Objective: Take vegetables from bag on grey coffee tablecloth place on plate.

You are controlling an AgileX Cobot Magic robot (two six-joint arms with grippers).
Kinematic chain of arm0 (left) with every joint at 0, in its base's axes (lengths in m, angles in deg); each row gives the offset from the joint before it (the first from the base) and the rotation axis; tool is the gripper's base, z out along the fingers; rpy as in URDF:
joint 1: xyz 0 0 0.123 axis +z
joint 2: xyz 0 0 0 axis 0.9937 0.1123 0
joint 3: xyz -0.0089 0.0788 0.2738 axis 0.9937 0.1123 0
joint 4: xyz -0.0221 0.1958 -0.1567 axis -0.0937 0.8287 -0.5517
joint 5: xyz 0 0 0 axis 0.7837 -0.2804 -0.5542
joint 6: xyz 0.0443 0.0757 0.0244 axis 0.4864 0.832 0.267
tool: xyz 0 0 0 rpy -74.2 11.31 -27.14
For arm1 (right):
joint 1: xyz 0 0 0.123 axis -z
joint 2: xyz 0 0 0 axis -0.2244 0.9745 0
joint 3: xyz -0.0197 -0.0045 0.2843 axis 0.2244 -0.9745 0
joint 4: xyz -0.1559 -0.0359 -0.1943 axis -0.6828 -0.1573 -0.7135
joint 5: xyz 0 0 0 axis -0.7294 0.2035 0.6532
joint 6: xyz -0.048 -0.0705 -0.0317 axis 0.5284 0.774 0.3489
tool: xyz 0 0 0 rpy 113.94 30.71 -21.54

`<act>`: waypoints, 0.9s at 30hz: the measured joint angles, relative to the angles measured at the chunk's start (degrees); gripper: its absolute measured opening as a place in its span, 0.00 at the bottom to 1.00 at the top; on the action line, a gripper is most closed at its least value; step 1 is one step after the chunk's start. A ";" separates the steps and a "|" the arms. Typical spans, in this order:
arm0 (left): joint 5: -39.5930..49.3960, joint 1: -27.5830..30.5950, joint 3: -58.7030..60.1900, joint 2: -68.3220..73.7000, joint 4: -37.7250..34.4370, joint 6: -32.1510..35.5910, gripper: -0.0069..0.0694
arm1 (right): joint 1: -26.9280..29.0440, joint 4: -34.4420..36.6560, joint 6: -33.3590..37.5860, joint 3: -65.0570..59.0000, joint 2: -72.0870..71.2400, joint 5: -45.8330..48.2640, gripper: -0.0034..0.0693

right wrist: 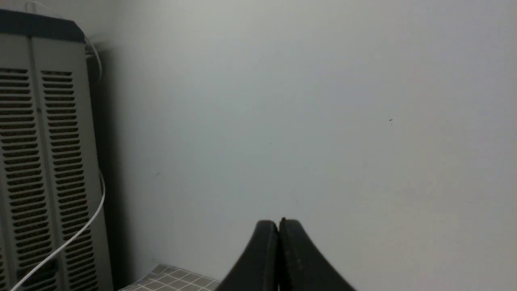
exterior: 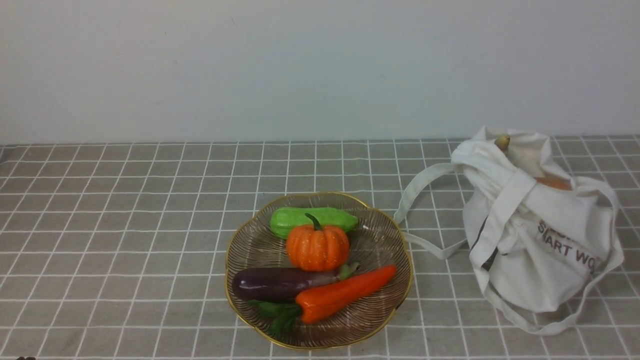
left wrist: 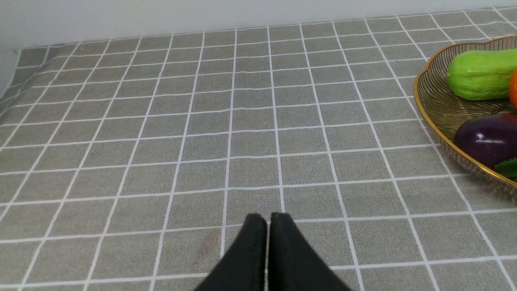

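The brownish glass plate point(exterior: 380, 240) with a gold rim sits on the grey checked tablecloth point(exterior: 125, 225). On it lie an orange pumpkin point(exterior: 317, 247), a green gourd point(exterior: 295, 219), a purple eggplant point(exterior: 277, 283) and an orange carrot point(exterior: 345, 292). The white bag point(exterior: 535, 250) stands to the right, with something orange point(exterior: 552, 183) and a yellowish tip point(exterior: 502, 142) showing at its mouth. Neither arm shows in the front view. My left gripper point(left wrist: 268, 218) is shut and empty over bare cloth, left of the plate point(left wrist: 434, 107). My right gripper point(right wrist: 278, 224) is shut and empty, facing the wall.
A pale wall runs behind the table. In the right wrist view a grey vented cabinet point(right wrist: 44, 161) with a white cable point(right wrist: 80, 234) stands beside a corner of the cloth point(right wrist: 173, 279). The bag's long straps point(exterior: 425, 215) lie between bag and plate.
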 joint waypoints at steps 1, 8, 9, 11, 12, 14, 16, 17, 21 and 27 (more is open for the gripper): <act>0.00 0.00 0.00 0.00 0.00 0.00 0.08 | 0.00 1.05 1.16 0.00 0.00 0.15 0.03; 0.00 0.00 0.00 0.00 0.00 0.00 0.08 | 4.52 1.90 2.82 -1.63 -0.11 2.86 0.03; 0.00 0.00 0.00 0.00 0.00 0.00 0.08 | 7.45 1.27 2.88 -2.46 -0.11 3.35 0.03; 0.00 0.00 0.00 0.00 0.00 0.00 0.08 | 14.03 0.66 2.93 -4.99 -0.11 3.79 0.03; 0.00 0.00 0.00 0.00 0.00 0.00 0.08 | 17.41 0.41 2.93 -6.29 -0.11 4.07 0.03; 0.00 0.00 0.00 0.00 0.00 0.00 0.08 | 23.88 -0.26 3.06 -10.66 -0.11 4.14 0.03; 0.00 0.00 0.00 0.00 0.00 0.00 0.08 | 26.76 -0.83 3.11 -12.94 -0.11 4.16 0.03; 0.00 0.00 0.00 0.00 0.00 0.00 0.08 | 28.82 -1.10 3.11 -14.85 -0.11 4.21 0.03; 0.01 0.00 0.00 0.00 0.00 0.00 0.08 | 37.34 -1.30 3.11 -23.93 -0.11 6.21 0.03; 0.01 0.00 0.00 0.00 0.00 0.00 0.08 | 40.27 -1.55 3.10 -23.98 -0.05 6.20 0.03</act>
